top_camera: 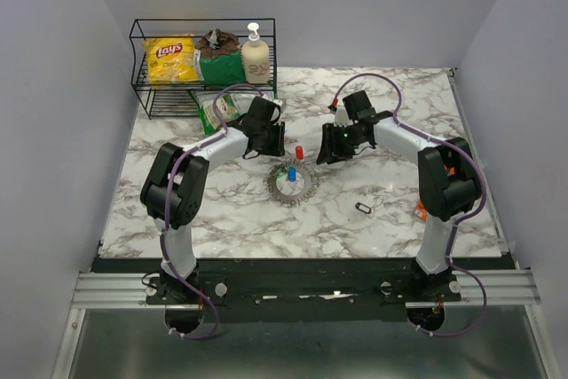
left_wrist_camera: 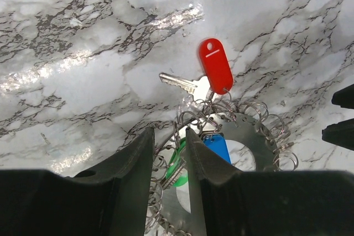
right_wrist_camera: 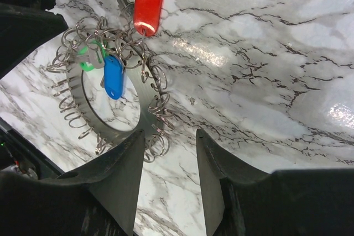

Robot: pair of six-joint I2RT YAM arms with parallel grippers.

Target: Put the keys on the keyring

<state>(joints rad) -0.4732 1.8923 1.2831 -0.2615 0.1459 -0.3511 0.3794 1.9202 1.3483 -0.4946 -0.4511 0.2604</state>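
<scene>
keys with a red tag (left_wrist_camera: 215,70), a blue tag (left_wrist_camera: 218,147) and a green tag (left_wrist_camera: 178,164) lie among the wire loops of the keyring (top_camera: 291,185) on a marble table (top_camera: 177,219). the right claw (right_wrist_camera: 170,134) hangs open over the keyring's rim. the left claw (left_wrist_camera: 169,134) has its jaws narrowly apart around the loops, and whether it grips one cannot be told.

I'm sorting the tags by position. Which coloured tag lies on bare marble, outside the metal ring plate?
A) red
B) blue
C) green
A: the red tag lies on the marble beyond the edge of the ring plate, while the blue tag and green tag overlap the plate.
</scene>
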